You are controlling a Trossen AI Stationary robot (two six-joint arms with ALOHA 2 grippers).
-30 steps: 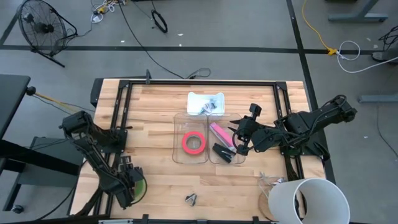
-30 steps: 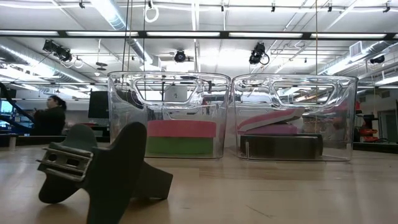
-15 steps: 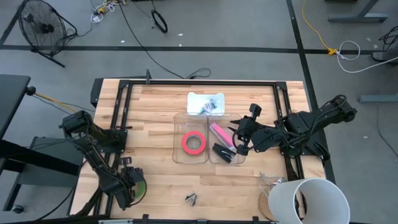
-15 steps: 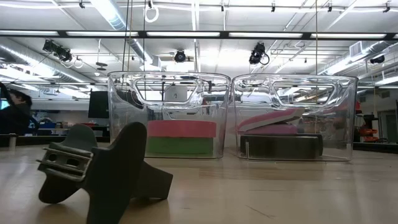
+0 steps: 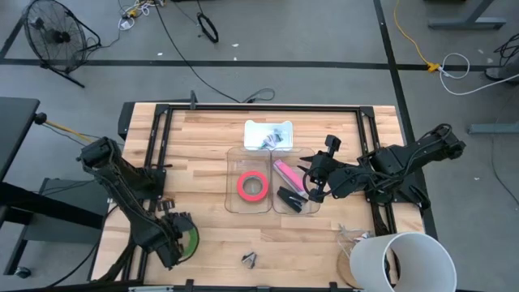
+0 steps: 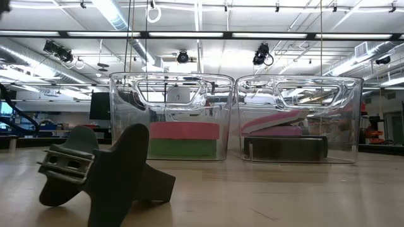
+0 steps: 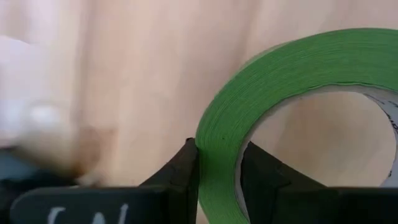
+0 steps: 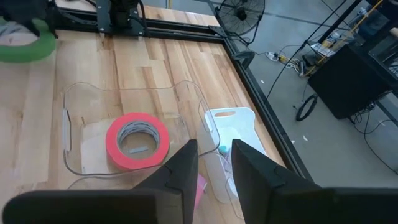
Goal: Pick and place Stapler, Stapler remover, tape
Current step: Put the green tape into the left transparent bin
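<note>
My left gripper [image 5: 177, 237] is shut on a green tape roll [image 5: 190, 240] near the table's front left; the roll also shows in the right wrist view [image 8: 22, 40]. My right gripper [image 5: 311, 183] hovers open and empty over the right clear bin [image 5: 312, 207], which holds a pink stapler [image 5: 285, 173] and a black stapler [image 5: 290, 199]. A red tape roll [image 5: 253, 186] lies flat in the left clear bin [image 5: 232, 203]. A dark staple remover [image 5: 249, 259] rests on the wood near the front edge, and looms large in the low view [image 6: 107, 173]. My left gripper pinches the green roll's wall [image 7: 217, 177] between its two fingers. One finger [image 7: 184, 168] is on the outside of the ring and the other [image 7: 264, 180] is inside the hole. The roll is clear of the table.
A white tray [image 5: 268, 134] with small items stands behind the bins. A white bucket [image 5: 401, 258] stands at the front right corner. A black frame [image 5: 259, 109] runs along the table's edges. Bare wood lies between the left gripper and the bins.
My left gripper has closed on the green tape roll and lifted it a little. A person in the room behind has gone out of the low view.
</note>
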